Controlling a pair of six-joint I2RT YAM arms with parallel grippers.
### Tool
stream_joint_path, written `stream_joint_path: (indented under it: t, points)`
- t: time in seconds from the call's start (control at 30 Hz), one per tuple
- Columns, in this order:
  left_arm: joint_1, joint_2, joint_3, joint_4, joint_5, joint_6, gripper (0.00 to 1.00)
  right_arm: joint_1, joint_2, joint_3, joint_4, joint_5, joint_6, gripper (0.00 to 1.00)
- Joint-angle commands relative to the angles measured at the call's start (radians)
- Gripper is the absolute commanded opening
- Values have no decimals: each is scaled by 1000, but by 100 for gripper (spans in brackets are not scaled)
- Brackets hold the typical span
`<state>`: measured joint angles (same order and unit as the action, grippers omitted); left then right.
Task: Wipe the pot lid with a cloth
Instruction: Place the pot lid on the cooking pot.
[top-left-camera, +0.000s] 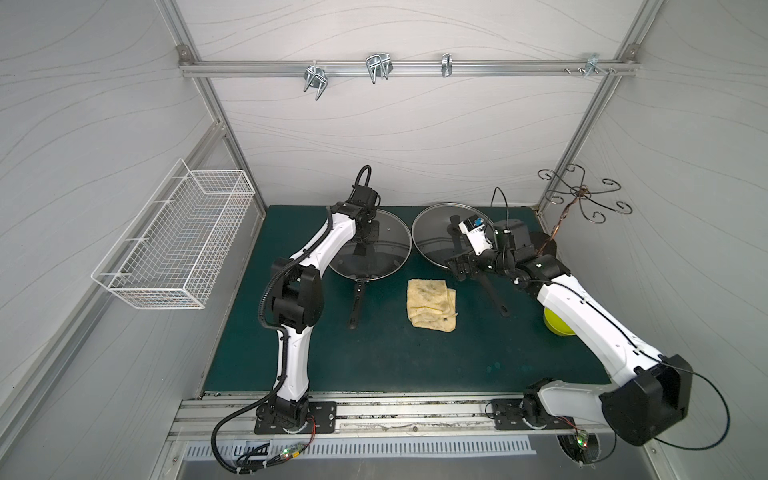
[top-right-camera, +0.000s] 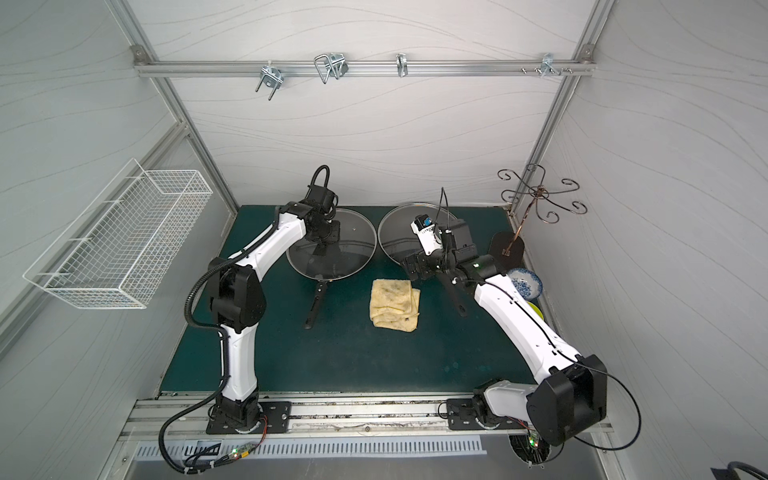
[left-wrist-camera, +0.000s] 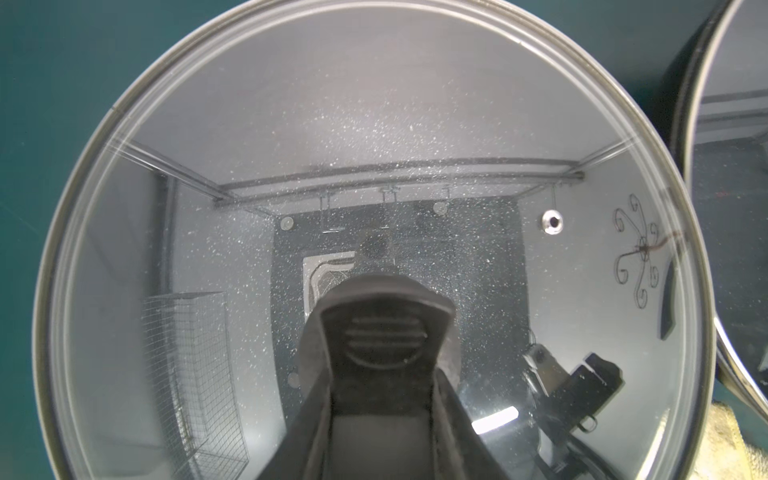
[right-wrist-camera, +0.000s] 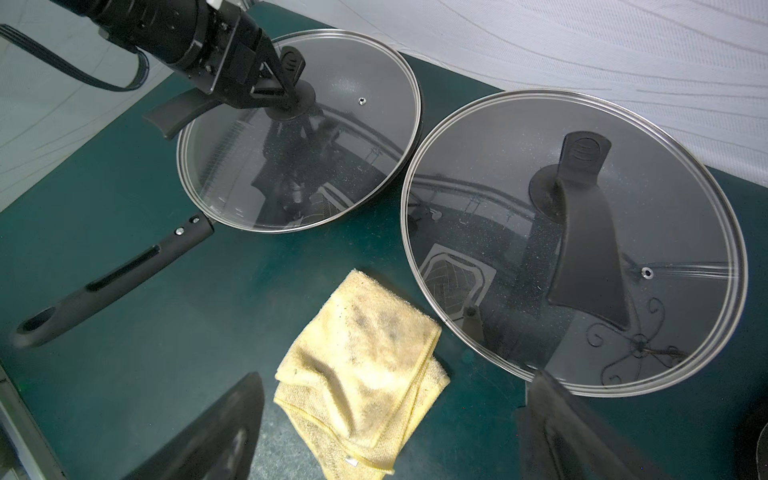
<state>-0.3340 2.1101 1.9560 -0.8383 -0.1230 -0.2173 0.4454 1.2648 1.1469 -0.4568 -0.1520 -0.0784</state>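
A glass pot lid (top-left-camera: 382, 249) (top-right-camera: 349, 249) (left-wrist-camera: 374, 124) (right-wrist-camera: 345, 137) lies on a black pan at the back left of the green mat. My left gripper (top-left-camera: 365, 237) (top-right-camera: 328, 237) (left-wrist-camera: 382, 399) (right-wrist-camera: 282, 85) is shut on its black handle (left-wrist-camera: 382, 332) (right-wrist-camera: 292, 62). The pale yellow, grey-stained cloth (top-left-camera: 432, 305) (top-right-camera: 395, 305) (right-wrist-camera: 365, 365) lies folded on the mat in front of the pans. My right gripper (top-left-camera: 457, 266) (top-right-camera: 411, 266) (right-wrist-camera: 386, 436) hangs open above the cloth's far right edge, holding nothing.
A second lidded pan (top-left-camera: 436, 237) (top-right-camera: 395, 241) (right-wrist-camera: 498, 208) stands at the back right, under my right wrist. Both pan handles (top-left-camera: 357, 303) (top-left-camera: 494, 295) point forward. A wire basket (top-left-camera: 174, 241) hangs left; a mug tree (top-left-camera: 582, 195) and bowls (top-right-camera: 525, 282) stand right.
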Motion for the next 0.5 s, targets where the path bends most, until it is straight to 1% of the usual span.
stream_joint_path:
  t: [0.0, 0.13, 0.37, 0.47]
  points:
    - [13, 15, 112, 29, -30, -54, 0, -7, 0, 10, -11, -21, -6, 99]
    - [24, 30, 116, 17, -15, -81, 0, -7, 3, 10, -10, -20, -5, 99]
    - [24, 50, 114, 36, 25, -74, 0, -7, 1, 7, -9, -16, -3, 99]
    - [15, 47, 115, 28, 14, -61, 0, -7, 1, 8, -8, -14, -3, 99]
